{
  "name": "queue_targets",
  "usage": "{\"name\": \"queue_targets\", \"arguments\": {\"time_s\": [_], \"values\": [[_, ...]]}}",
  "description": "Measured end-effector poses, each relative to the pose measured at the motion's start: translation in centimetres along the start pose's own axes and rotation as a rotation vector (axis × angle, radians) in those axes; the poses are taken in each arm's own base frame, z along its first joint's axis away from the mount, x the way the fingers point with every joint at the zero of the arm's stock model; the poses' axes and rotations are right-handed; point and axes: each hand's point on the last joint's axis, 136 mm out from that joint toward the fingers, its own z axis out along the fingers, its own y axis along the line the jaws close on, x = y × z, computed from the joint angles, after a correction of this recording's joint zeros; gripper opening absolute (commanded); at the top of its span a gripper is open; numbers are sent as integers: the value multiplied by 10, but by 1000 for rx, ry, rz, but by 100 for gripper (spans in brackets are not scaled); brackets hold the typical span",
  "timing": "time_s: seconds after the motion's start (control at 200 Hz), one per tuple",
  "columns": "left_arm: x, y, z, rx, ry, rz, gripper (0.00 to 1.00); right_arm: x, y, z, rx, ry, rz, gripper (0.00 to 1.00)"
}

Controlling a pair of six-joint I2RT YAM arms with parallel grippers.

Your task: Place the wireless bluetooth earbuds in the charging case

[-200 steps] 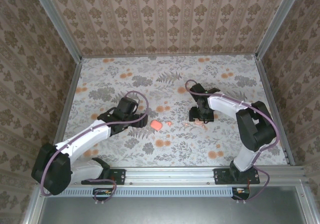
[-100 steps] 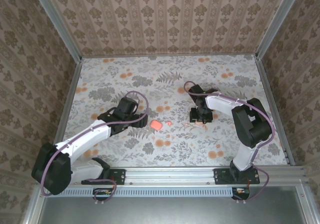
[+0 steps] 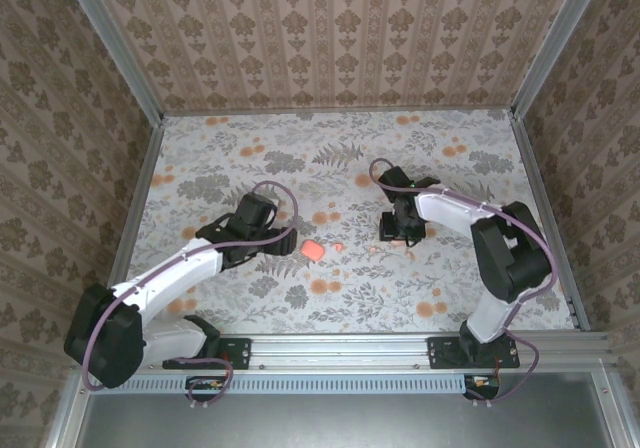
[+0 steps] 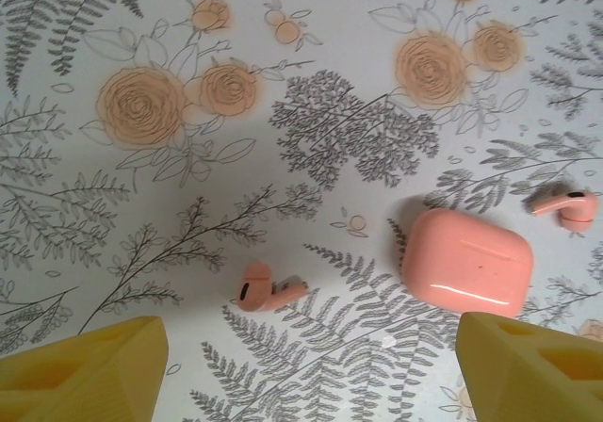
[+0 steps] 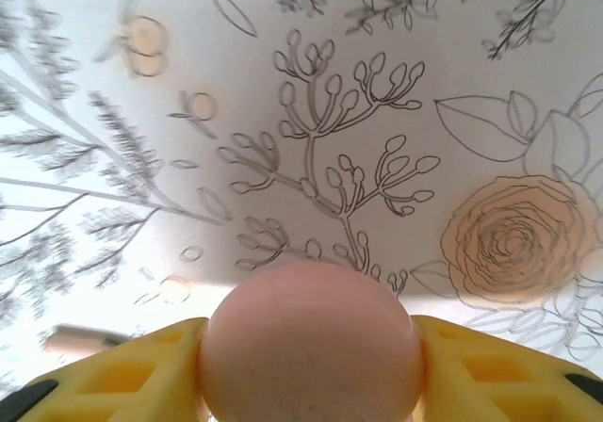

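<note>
The charging case (image 4: pixel 466 269) is a closed coral-red box lying flat on the flowered cloth; from above it sits mid-table (image 3: pixel 313 251). One of the wireless bluetooth earbuds (image 4: pixel 264 290) lies on the cloth left of it, the other (image 4: pixel 568 207) just off its right side (image 3: pixel 339 245). My left gripper (image 4: pixel 311 377) hovers open above them, its yellow fingertips (image 4: pixel 85 370) wide apart with nothing between. My right gripper (image 5: pixel 311 380) is over to the right (image 3: pixel 400 232), its fingers (image 5: pixel 122 373) pressed on both sides of a pale pink round disc (image 5: pixel 311 332).
Patterned walls and metal rails (image 3: pixel 540 218) bound the cloth on three sides. Printed orange flowers (image 4: pixel 141 106) dot the cloth around the case. Open cloth lies behind and in front of both grippers.
The right gripper's jaws have narrowed onto the pale pink disc, and its arm shifted slightly. The left arm, case and earbuds have stayed put.
</note>
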Motion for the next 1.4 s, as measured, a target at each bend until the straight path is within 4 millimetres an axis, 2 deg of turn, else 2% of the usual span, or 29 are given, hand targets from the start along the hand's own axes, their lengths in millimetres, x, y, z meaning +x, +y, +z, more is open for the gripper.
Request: {"name": "queue_targets", "arguments": {"time_s": [0.31,0.465,0.575,0.7,0.78,0.91,1.12,1.23,1.4], "values": [[-33,-17,-19,169,-56,-57,79,-21,16,-77,-173,-350,-122,44],[-62,-25,-39,275,-107,-76,74,-21,31,-118,-299,-555,-256,44],[-80,-36,-55,360,-139,-58,73,-16,45,-137,-375,-661,-383,44],[-91,-47,-68,436,-159,-21,69,-11,67,-153,-437,-760,-565,43],[-93,-54,-73,474,-162,-2,63,-5,82,-159,-461,-811,-697,43],[-90,-64,-76,518,-153,27,61,9,108,-162,-477,-872,-922,42],[-74,-104,-83,602,-140,164,59,27,143,-139,-462,-863,-1196,41],[-74,-109,-84,618,-144,173,58,30,160,-132,-447,-865,-1288,41],[-72,-112,-77,635,-113,154,55,27,179,-136,-419,-922,-1360,41]]}}
